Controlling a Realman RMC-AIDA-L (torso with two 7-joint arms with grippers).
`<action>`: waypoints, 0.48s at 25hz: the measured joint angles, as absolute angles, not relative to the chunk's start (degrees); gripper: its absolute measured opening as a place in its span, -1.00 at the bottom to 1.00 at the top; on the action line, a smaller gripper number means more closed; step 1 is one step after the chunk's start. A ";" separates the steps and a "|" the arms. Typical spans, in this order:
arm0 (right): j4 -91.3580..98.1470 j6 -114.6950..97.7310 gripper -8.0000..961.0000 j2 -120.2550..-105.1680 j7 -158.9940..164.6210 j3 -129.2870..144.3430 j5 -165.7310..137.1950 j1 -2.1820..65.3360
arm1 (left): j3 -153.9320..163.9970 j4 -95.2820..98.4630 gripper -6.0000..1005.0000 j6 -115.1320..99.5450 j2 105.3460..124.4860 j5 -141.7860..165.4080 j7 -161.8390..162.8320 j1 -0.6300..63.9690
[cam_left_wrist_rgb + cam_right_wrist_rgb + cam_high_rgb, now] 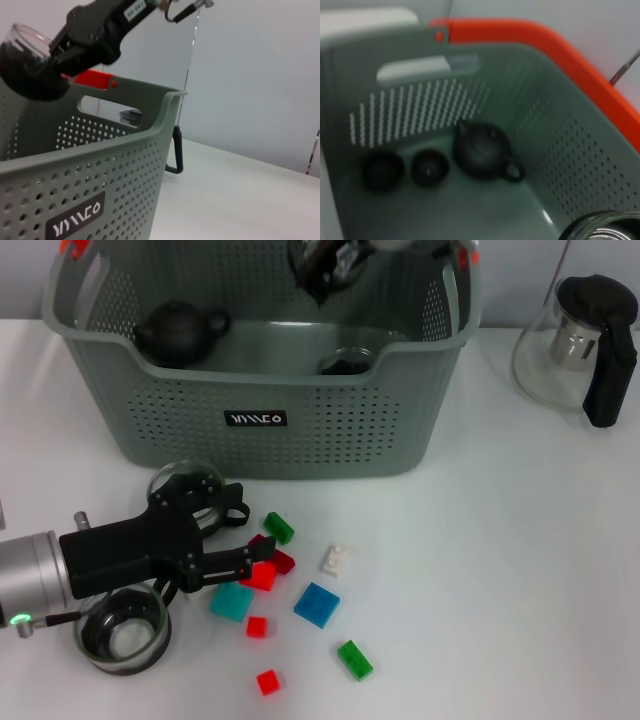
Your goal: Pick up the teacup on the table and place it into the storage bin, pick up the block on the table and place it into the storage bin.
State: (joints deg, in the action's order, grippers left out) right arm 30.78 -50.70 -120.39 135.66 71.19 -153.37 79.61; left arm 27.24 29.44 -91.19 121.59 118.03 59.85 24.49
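The grey-green storage bin stands at the back of the table. My right gripper hangs over its right half, shut on a glass teacup with a dark inside; the cup's rim shows in the right wrist view. My left gripper lies low over the table at the front left, open, its lower fingertip beside a red block. A second glass teacup stands just behind that gripper, and a third stands under the left arm near the front edge.
The bin holds a dark teapot and two dark cups. Green, white, blue, teal and small red blocks lie scattered. A glass teapot stands at the back right.
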 joint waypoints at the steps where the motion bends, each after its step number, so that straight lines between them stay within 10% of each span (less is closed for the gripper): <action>1: 30.03 -49.90 -0.87 -120.43 135.62 72.35 -153.32 79.63 | 27.24 29.44 0.68 -91.16 121.60 118.03 59.85 24.44; 12: 23.71 -43.12 -0.87 -120.98 135.28 76.54 -151.84 79.26 | 27.24 29.40 0.68 -91.14 121.77 118.04 59.85 24.66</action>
